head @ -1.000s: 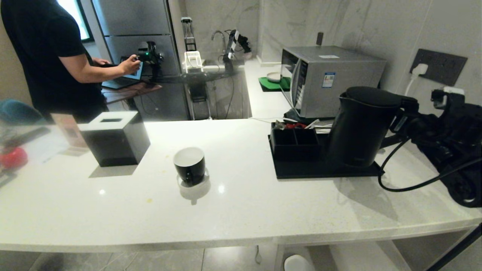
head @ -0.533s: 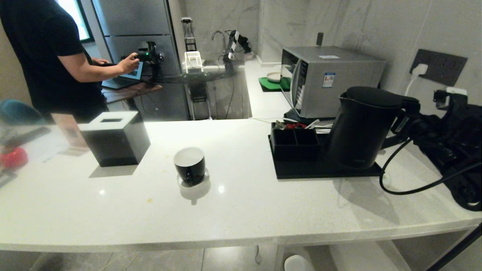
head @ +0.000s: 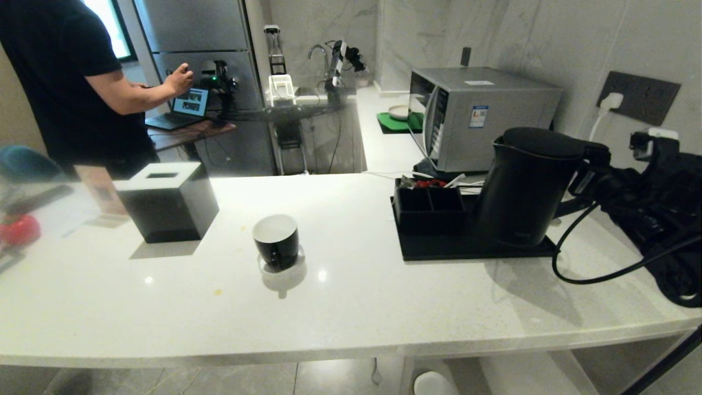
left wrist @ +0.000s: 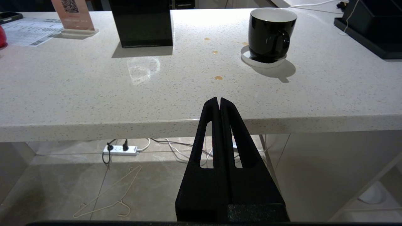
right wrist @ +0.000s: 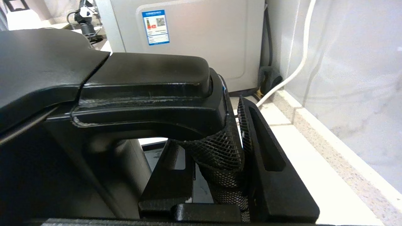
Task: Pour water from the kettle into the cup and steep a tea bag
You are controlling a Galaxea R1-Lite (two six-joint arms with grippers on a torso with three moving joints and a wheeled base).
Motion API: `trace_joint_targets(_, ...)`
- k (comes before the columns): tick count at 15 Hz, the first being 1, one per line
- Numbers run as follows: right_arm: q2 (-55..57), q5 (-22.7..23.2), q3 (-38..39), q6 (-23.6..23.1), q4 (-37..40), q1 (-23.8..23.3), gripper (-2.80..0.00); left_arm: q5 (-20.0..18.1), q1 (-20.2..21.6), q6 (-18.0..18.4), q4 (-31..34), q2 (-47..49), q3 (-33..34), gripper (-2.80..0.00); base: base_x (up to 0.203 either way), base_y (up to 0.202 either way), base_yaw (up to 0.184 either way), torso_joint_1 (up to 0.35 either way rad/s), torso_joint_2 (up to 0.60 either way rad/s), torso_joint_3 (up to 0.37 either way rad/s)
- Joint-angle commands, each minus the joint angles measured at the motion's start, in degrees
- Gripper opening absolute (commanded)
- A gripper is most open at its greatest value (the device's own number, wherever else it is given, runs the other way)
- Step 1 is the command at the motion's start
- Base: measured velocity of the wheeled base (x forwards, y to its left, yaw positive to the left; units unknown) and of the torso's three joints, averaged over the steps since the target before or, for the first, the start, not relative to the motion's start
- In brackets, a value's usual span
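Left gripper (left wrist: 219, 100) fingers pressed together above counter (head: 356, 307) height. One black cup (head: 276, 240), white inside, mid-counter. One matte black kettle (head: 524, 186) on tray (head: 439, 249), right gripper (right wrist: 220, 157) fingers pinching its handle.

head high, wrists close, cup (head: 276, 240) shared

Kettle (right wrist: 44, 94) body cut off
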Motion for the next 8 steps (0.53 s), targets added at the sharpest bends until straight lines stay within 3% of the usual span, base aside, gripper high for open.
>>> trace_joint_targets(1,0.6,-0.1,-0.1,0.0,-0.4,0.0,-2.80,0.0,0.0,0.0,0.0,0.1,0.0,-2.80,0.000,0.000,0.000,0.000,0.00,0.000)
trace_joint_targets(8,1.7,-0.1,-0.3,0.0,-0.5,0.1,-2.80,0.0,0.0,0.0,0.0,0.1,0.0,-2.80,0.000,0.000,0.000,0.000,0.00,0.000)
